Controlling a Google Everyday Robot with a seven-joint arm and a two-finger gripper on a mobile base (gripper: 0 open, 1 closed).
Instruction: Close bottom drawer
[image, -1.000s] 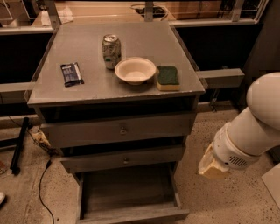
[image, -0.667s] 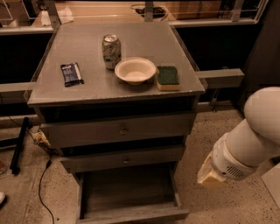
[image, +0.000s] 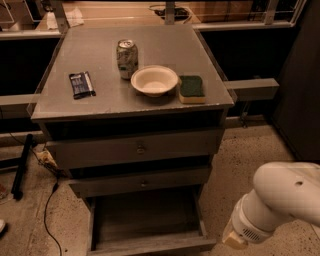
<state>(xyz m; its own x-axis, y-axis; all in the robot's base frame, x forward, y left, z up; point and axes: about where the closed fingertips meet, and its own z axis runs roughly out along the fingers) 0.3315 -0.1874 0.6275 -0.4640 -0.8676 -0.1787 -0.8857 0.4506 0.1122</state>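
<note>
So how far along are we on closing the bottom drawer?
Nothing is done yet: the bottom drawer stands pulled out, its plank floor showing. In hand: the gripper is low at the right, beside the drawer's front corner, not touching it. Left: get against the flat front and push it in.

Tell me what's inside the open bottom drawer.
In the bottom drawer only a bare plank floor shows; its rear is hidden under the middle drawer. The gripper sits low, beside the drawer's front corner.
</note>
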